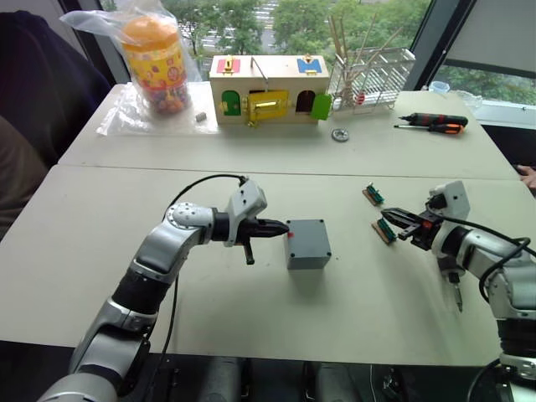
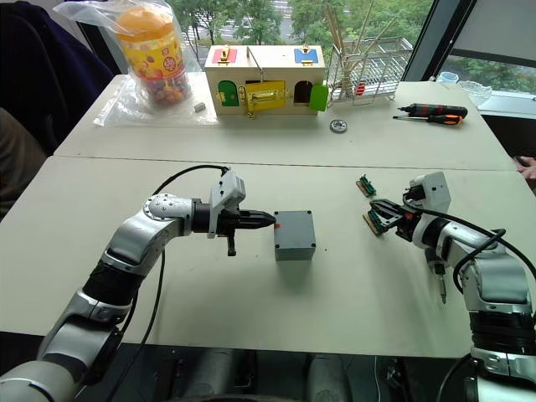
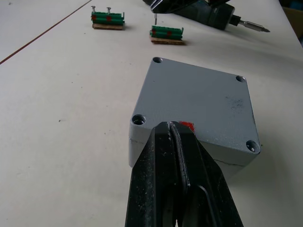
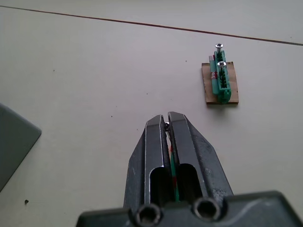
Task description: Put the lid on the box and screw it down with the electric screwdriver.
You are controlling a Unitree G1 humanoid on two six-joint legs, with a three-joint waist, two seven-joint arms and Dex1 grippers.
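At table centre, your left gripper [image 1: 283, 229] clenched, tips touching box [image 1: 307, 244] at red mark on its left side; lid [image 3: 199, 106] already sits on box, screw holes at corners. Out right, your right gripper [image 1: 394, 217] pinched on small screw over near green block [image 1: 385, 230]; second green block [image 1: 373, 194] just beyond. Electric screwdriver [image 1: 453, 285] lies near right edge, beneath right arm. Wooden box [image 1: 268, 89] far side

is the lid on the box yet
On. The lid sits flush atop the box. Its corner holes look empty, so not screwed down.
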